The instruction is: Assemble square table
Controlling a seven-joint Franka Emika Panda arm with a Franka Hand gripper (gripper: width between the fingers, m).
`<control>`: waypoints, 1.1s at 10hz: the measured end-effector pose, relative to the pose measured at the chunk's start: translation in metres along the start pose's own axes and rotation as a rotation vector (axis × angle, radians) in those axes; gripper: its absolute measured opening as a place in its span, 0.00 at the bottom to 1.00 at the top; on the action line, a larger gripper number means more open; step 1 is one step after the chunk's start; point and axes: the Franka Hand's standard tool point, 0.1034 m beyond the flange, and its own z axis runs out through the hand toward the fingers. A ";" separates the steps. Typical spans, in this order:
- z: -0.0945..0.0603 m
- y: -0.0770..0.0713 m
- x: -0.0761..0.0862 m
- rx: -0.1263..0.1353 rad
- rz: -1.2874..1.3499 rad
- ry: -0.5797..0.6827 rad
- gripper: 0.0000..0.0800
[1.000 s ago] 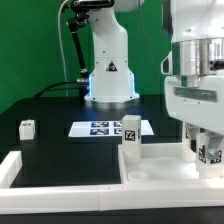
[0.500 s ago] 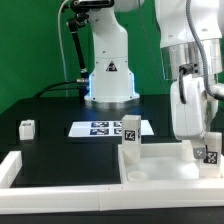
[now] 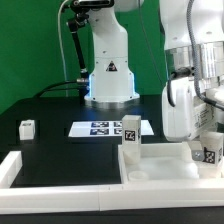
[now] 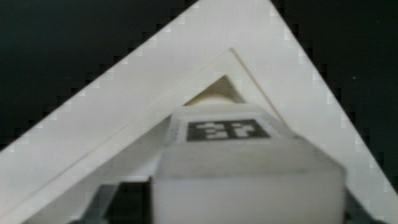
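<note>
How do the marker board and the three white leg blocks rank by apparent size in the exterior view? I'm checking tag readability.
1. Flat white marker board.
2. Tagged white leg block standing mid-table and the one at the exterior view's right: alike, the latter partly hidden.
3. Small white leg block at the exterior view's left, likely farther away.

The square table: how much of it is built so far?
Done: the first leg stands upright on the square panel. In hand: the jaws are at the second leg, also upright; whether they grip it is unclear. Left: a loose leg block sits off the panel; no fourth leg is in view.
</note>
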 end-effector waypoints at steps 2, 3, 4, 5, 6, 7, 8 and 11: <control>0.000 0.001 -0.001 -0.001 -0.034 0.005 0.77; -0.002 0.006 -0.011 0.000 -0.251 0.061 0.80; -0.004 0.008 -0.019 0.014 -0.444 0.078 0.80; -0.003 0.007 -0.017 0.012 -0.509 0.081 0.81; -0.003 0.006 -0.016 0.009 -0.576 0.082 0.81; -0.003 0.006 -0.016 0.007 -0.642 0.083 0.81; -0.003 0.005 -0.015 0.005 -0.726 0.087 0.81; -0.007 0.002 -0.024 0.031 -1.273 0.131 0.81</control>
